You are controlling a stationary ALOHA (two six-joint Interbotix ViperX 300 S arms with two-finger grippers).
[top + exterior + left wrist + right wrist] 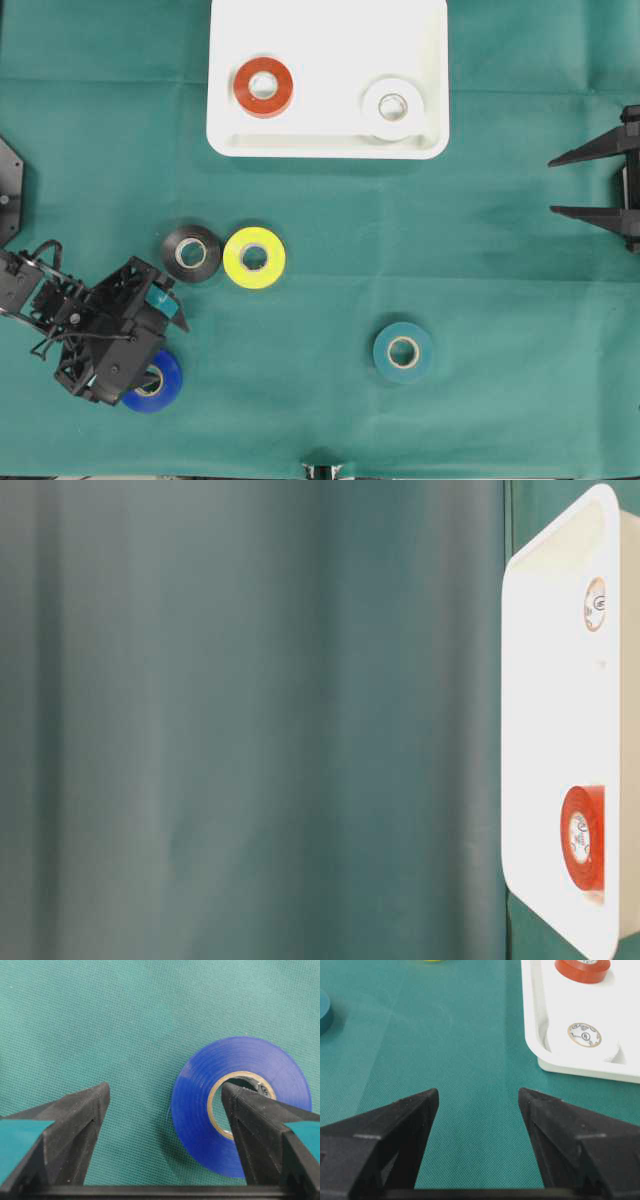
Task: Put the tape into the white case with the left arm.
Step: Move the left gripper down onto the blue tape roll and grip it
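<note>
Tape is the target: your left gripper (165, 1105) hangs with jaws spread wide over the blue tape roll (240, 1102), one finger (255, 1125) already above the core hole, the other out over bare cloth. Drop straight so the ring wall sits between them, then squeeze. The white case (230, 130) lies well away, holding a red roll (264, 87) and a white roll (393, 107).
</note>
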